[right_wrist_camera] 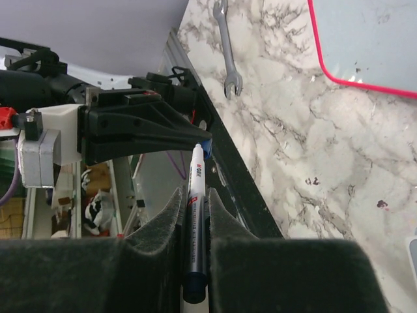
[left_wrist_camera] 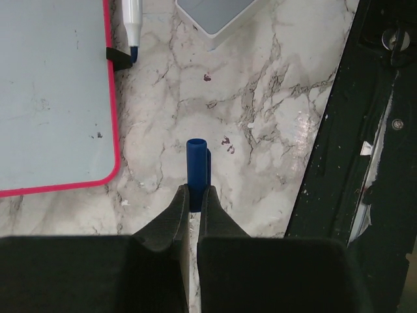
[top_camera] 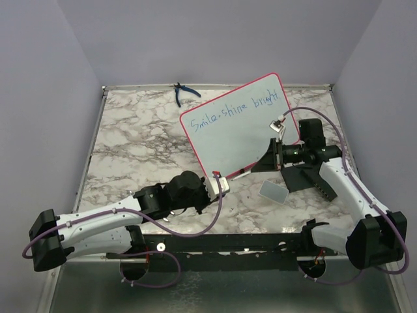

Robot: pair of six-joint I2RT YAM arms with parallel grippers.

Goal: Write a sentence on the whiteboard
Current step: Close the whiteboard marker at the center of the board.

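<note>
The whiteboard [top_camera: 241, 140] lies tilted on the marble table, red-framed, with the blue sentence [top_camera: 234, 109] "Smile-shine bright" along its far edge. My left gripper [left_wrist_camera: 195, 189] is shut on a blue marker cap [left_wrist_camera: 197, 163], just off the board's near corner [left_wrist_camera: 98, 176]. My right gripper [right_wrist_camera: 195, 195] is shut on the marker [right_wrist_camera: 197, 222], whose white front end points at the left gripper. In the left wrist view the marker's blue tip [left_wrist_camera: 133, 52] is beside the board's black foot, apart from the cap. In the top view the two grippers [top_camera: 221, 184] [top_camera: 260, 164] face each other.
A small grey pad [top_camera: 273, 191] lies near the right arm, also in the left wrist view [left_wrist_camera: 215, 13]. Blue-handled pliers [top_camera: 184, 93] rest at the table's far edge. A metal wrench [right_wrist_camera: 228, 52] lies on the marble. A black rail [left_wrist_camera: 365, 130] runs along the near edge.
</note>
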